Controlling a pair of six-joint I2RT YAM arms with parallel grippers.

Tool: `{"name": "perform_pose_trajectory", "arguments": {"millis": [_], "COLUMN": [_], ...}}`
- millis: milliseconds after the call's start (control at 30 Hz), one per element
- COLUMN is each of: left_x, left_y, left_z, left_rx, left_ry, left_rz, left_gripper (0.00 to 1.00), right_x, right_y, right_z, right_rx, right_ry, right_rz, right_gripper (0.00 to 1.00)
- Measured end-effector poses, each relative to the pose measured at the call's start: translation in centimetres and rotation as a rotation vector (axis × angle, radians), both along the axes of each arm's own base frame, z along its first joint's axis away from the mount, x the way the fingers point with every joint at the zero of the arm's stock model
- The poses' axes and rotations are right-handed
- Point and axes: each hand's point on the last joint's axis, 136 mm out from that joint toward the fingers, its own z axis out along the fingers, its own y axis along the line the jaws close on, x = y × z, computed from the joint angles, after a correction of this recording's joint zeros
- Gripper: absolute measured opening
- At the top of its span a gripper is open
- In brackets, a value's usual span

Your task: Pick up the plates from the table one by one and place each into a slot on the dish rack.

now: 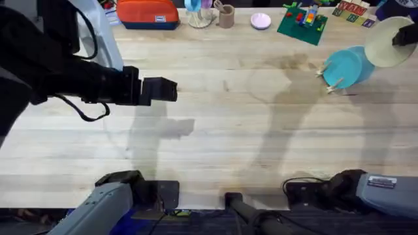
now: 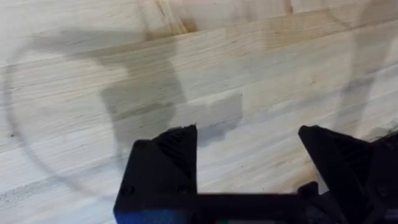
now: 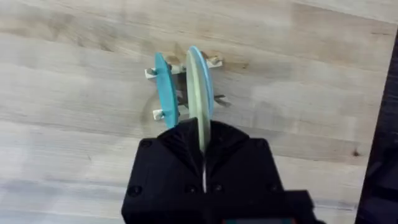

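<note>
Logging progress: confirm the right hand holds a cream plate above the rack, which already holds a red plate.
Wrong colour: the plate already in the rack is teal, as the right wrist view shows. The right hand does hold the cream plate above it.

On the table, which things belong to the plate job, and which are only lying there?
Belong to the job:
cream plate, held on edge by the right gripper
blue plate, standing in the dish rack
left gripper, open over bare table

Only lying about:
orange case
small pinkish dish
brown cup
green toy board
</note>
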Motion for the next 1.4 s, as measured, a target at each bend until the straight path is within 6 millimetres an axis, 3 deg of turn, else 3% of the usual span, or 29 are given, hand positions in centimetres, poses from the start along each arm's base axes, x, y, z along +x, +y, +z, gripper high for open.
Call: {"name": "perform_pose_trajectory", "arguments": {"millis": [333,900,1133,1400], "left_x": [0.0,0.0,0.0,0.0], "left_y": [0.0,0.0,0.0,0.0], "left_z": [0.0,0.0,0.0,0.0], "left_rx": [0.000,0.000,0.000,0.000], "left_ry": [0.000,0.000,0.000,0.000], "left_rz": [0.000,0.000,0.000,0.000], "left_gripper": [0.994,0.995,0.994,0.995], "right_x": [0.1,1.1,1.7,1.9], "right_y": [0.0,-0.4,0.3,0.5], "right_z": [-0.2,-3.8,-5.2,-5.4], "right_rx": [0.010,0.060,0.078,0.080], "right_ry": [0.002,0.087,0.124,0.129], "right_rz": [0.000,0.002,0.025,0.032], "right_gripper": [0.029,0.029,0.029,0.029]}}
